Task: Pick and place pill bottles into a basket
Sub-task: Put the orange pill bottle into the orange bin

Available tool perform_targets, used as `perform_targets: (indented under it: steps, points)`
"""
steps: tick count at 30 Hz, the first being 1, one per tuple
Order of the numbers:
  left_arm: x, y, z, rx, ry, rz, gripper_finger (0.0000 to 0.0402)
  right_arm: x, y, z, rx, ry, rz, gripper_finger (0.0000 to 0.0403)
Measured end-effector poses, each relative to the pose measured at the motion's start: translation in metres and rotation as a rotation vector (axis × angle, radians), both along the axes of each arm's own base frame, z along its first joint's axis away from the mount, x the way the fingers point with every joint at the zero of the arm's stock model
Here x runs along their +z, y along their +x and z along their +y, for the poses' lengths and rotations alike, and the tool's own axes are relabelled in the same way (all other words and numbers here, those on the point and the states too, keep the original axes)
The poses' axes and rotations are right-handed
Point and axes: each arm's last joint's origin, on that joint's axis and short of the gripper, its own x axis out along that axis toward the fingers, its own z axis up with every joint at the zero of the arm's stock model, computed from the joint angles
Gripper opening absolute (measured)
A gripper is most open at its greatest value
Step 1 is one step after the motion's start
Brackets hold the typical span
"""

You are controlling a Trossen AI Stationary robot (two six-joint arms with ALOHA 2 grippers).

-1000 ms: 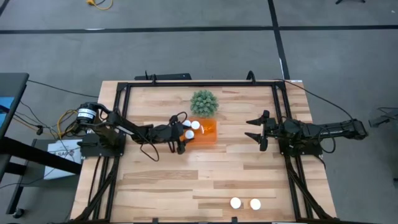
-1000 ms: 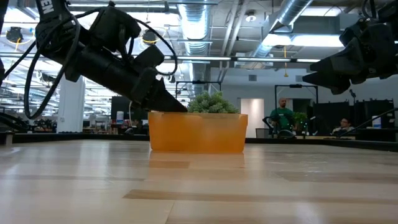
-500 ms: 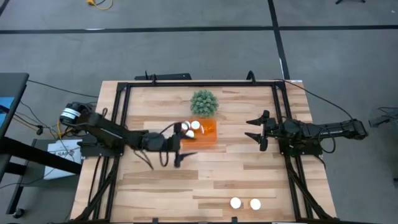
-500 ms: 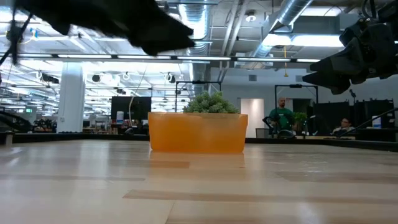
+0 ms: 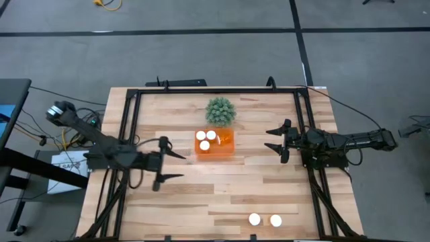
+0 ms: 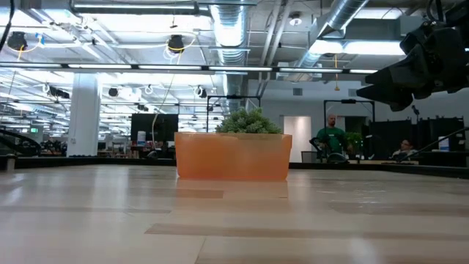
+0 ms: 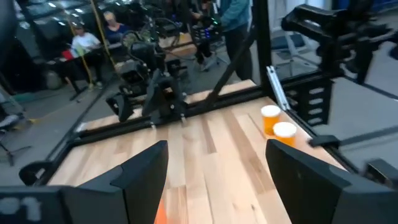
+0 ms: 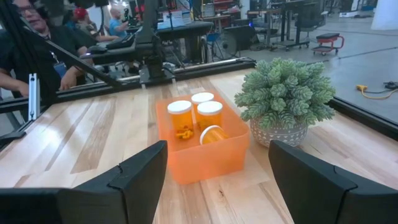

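The orange basket (image 5: 227, 149) stands mid-table in front of the green plant (image 5: 220, 111). It holds several pill bottles: three stand upright with white caps (image 5: 211, 135), and one lies on its side (image 8: 213, 134). Two more bottles (image 5: 254, 219) (image 5: 275, 220) stand near the table's front edge, and they also show in the left wrist view (image 7: 285, 132). My left gripper (image 5: 180, 167) is open and empty, left of the basket and a little nearer. My right gripper (image 5: 268, 138) is open and empty, right of the basket and above the table (image 6: 377, 86).
A black frame (image 5: 215, 89) runs along the table's far, left and right sides. Bare wood lies between the basket and the two front bottles. People (image 6: 332, 136) are in the room beyond the table.
My left gripper has pulled back from the basket's left end toward the table's left and near edges and has left the low view. The basket and its bottles stay in place.
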Motion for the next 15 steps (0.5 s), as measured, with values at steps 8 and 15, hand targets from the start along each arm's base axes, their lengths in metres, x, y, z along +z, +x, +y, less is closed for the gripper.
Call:
perform_targets:
  steps: [8, 15]
  points:
    - [0.017, -0.039, 0.017, -0.177, -0.035, 0.012, 0.0261, 0.0, 0.0, 0.0, 0.0, 0.0, 0.0, 0.0276]
    - [0.011, -0.072, 0.036, -0.198, -0.076, -0.081, 0.0261, 0.0, 0.0, 0.0, 0.0, 0.0, 0.0, 0.0276]
